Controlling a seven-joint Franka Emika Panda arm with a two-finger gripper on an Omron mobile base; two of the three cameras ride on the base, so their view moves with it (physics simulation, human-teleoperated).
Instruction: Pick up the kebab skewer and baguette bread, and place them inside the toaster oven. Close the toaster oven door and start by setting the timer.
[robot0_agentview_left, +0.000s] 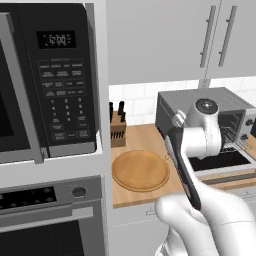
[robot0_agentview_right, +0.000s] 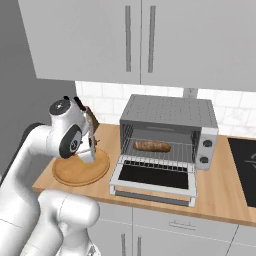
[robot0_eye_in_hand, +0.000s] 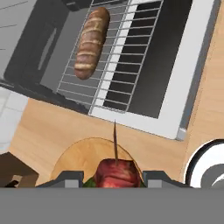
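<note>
In the hand view my gripper (robot0_eye_in_hand: 114, 178) is shut on the kebab skewer (robot0_eye_in_hand: 116, 170). A red chunk sits between the fingertips and the thin stick points toward the toaster oven. The hand hangs above the round wooden board (robot0_agentview_right: 75, 172). The baguette bread (robot0_agentview_right: 152, 145) lies on the wire rack inside the toaster oven (robot0_agentview_right: 167, 112), and the hand view shows it as a dark brown loaf (robot0_eye_in_hand: 92, 41). The toaster oven door (robot0_agentview_right: 155, 177) is dropped open, flat on the counter, its dark glass (robot0_eye_in_hand: 170, 65) facing up.
A knife block (robot0_agentview_left: 117, 127) stands at the back wall behind the board (robot0_agentview_left: 140, 170). The black microwave (robot0_agentview_left: 45, 80) and the wall oven (robot0_agentview_left: 50, 220) fill the left side. A dark stovetop (robot0_agentview_right: 245, 165) lies right of the toaster oven.
</note>
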